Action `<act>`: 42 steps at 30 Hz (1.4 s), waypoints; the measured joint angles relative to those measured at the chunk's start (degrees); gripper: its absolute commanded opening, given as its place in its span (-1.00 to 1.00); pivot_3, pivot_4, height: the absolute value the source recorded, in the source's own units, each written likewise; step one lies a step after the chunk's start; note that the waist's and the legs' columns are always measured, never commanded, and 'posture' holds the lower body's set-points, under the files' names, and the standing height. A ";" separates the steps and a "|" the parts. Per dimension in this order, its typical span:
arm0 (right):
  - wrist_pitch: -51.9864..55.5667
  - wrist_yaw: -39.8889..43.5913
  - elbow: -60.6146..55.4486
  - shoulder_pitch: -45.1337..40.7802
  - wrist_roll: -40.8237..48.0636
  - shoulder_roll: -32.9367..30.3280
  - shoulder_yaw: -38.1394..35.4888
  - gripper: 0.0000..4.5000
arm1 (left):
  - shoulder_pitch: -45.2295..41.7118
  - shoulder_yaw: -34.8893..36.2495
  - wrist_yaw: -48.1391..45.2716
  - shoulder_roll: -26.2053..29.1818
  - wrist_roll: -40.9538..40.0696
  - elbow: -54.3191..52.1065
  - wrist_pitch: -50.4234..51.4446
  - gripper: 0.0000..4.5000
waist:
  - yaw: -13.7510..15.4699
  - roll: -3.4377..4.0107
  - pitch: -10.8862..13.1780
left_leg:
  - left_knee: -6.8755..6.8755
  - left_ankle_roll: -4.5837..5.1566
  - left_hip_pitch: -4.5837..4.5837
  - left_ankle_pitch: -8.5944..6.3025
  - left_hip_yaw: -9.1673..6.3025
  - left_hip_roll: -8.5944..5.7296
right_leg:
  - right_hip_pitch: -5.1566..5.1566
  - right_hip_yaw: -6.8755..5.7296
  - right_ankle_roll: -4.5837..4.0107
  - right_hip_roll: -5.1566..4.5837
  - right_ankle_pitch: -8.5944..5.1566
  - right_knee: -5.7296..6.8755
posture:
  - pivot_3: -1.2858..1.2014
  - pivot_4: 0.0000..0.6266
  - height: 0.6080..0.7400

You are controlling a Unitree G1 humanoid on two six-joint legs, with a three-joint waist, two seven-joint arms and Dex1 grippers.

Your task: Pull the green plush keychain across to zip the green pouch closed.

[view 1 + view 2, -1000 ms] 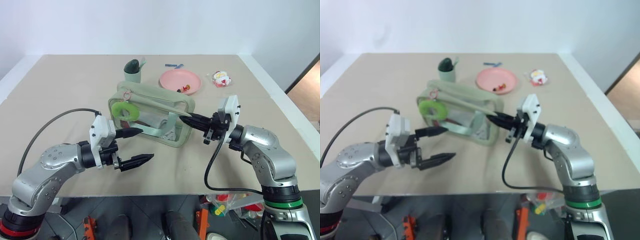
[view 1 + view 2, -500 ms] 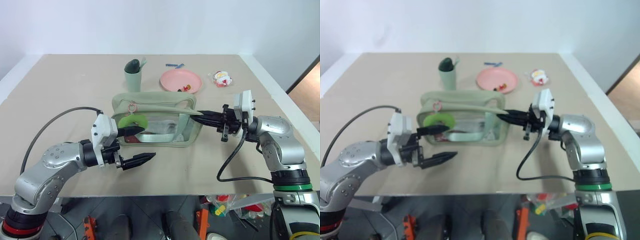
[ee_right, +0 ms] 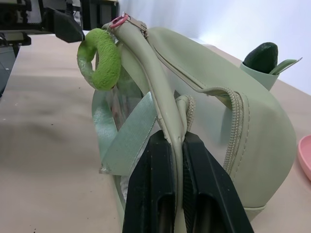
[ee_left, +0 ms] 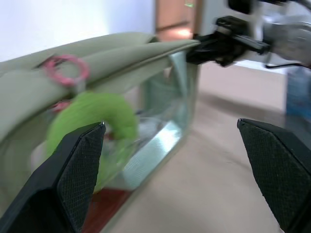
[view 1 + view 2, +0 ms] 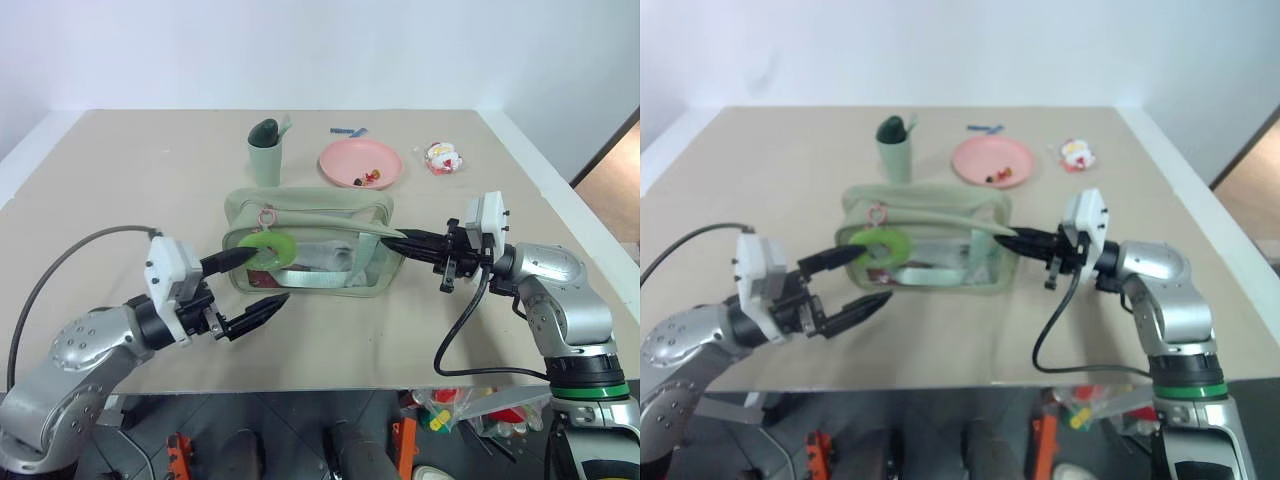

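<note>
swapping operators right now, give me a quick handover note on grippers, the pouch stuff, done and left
Right gripper: shut on the fabric strap of the pale sage-green rectangular zip pouch, at the pouch's right end.
Left gripper: open, holding nothing, at the pouch's left front corner; its upper finger reaches just beside the bright lime-green fuzzy ring keychain.
The pouch stands on the tan table. The keychain hangs at the pouch's left end from a small pink ring.
Done: pouch steadied by the strap.
Left: grip the keychain and pull it across to zip the pouch.
</note>
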 measured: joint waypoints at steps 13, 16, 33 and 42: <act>-0.72 -0.67 0.57 -1.18 -1.59 0.44 0.53 -0.99 | -2.75 0.36 6.83 -3.00 2.13 1.92 -1.64 1.00 | -0.03 0.00 0.00 | 0.01 0.02 0.03 0.04 0.03 -0.01 | 0.01 0.05 -0.02 0.03 0.10 0.00 | 0.03 -0.52 1.00; -0.71 -0.79 0.56 -1.34 -1.92 0.44 0.62 -0.99 | -2.03 -1.81 6.46 -2.89 0.33 2.10 0.96 1.00 | -0.03 0.00 0.00 | 0.00 0.02 0.03 0.04 0.03 0.00 | 0.01 0.05 -0.02 0.04 0.09 0.00 | 0.03 -0.52 1.00; -0.73 -0.78 0.71 -2.22 -2.39 0.44 1.35 -1.00 | -2.72 -3.92 6.48 -3.51 -0.09 5.84 2.59 -0.86 | -0.08 0.00 0.00 | 0.00 0.02 0.08 0.04 0.04 0.05 | 0.00 0.07 -0.12 0.11 0.09 0.00 | 0.03 -0.52 1.00; -0.73 -0.76 1.12 -2.68 -2.82 0.44 1.55 -1.00 | -2.75 -4.39 4.54 -4.03 0.59 7.81 2.03 -1.00 | -0.09 0.00 0.00 | 0.00 0.02 0.08 0.04 0.05 0.06 | 0.00 0.08 -0.16 0.11 0.07 0.00 | 0.03 -0.52 1.00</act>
